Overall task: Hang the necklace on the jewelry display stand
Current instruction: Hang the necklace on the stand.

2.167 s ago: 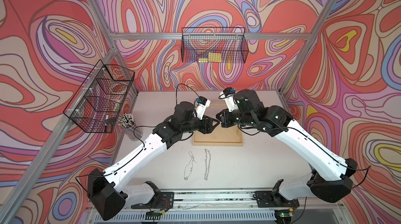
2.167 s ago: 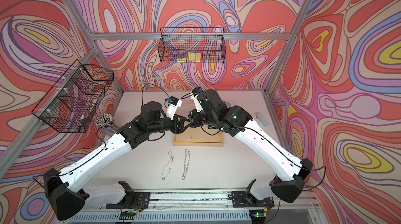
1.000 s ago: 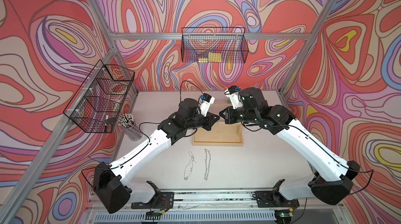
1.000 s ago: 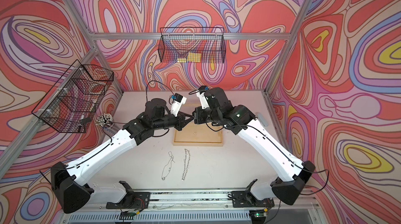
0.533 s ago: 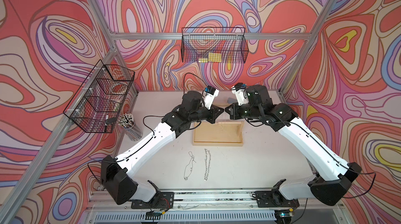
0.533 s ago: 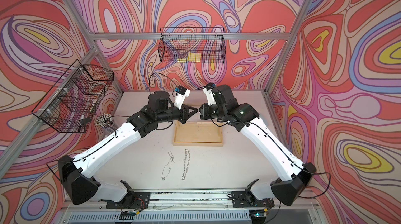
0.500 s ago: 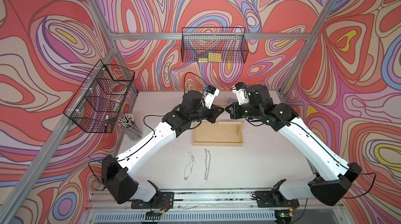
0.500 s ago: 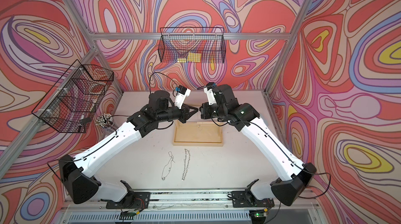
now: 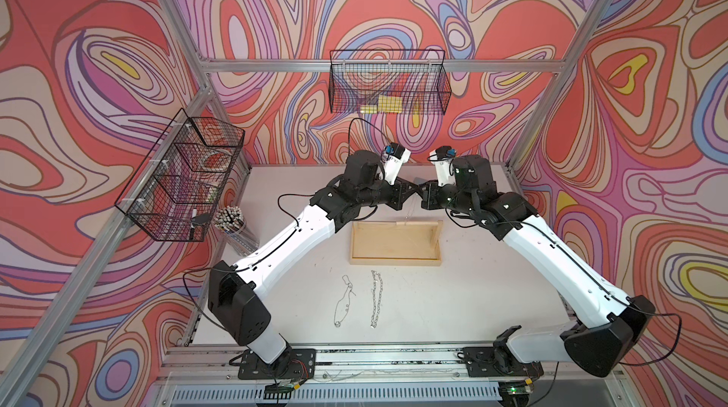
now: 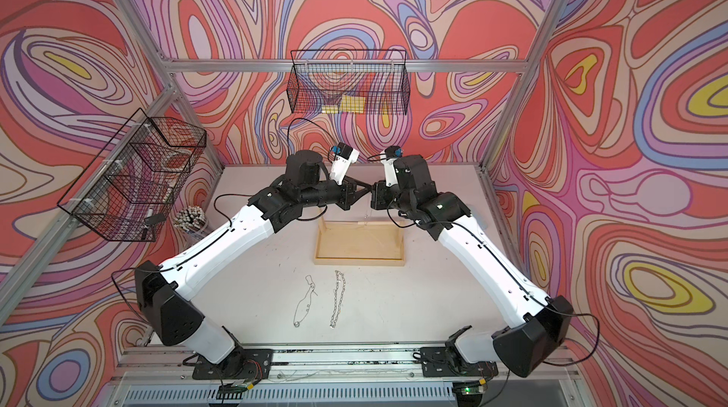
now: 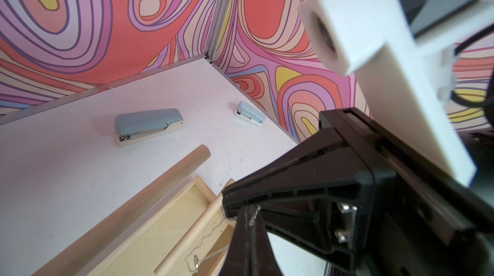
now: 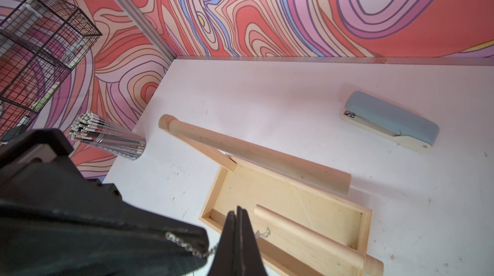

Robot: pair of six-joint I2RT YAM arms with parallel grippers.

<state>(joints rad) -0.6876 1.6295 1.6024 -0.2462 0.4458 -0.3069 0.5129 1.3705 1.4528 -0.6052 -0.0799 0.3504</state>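
L gripper and R gripper meet tip to tip above the stand. Both are clamped tight on the necklace, a fine chain. It droops from the tips past the lower rail, clasp over the tray (contact w/ rail unclear). A thin chain and a link chain lie on the table in front, apart from both arms.
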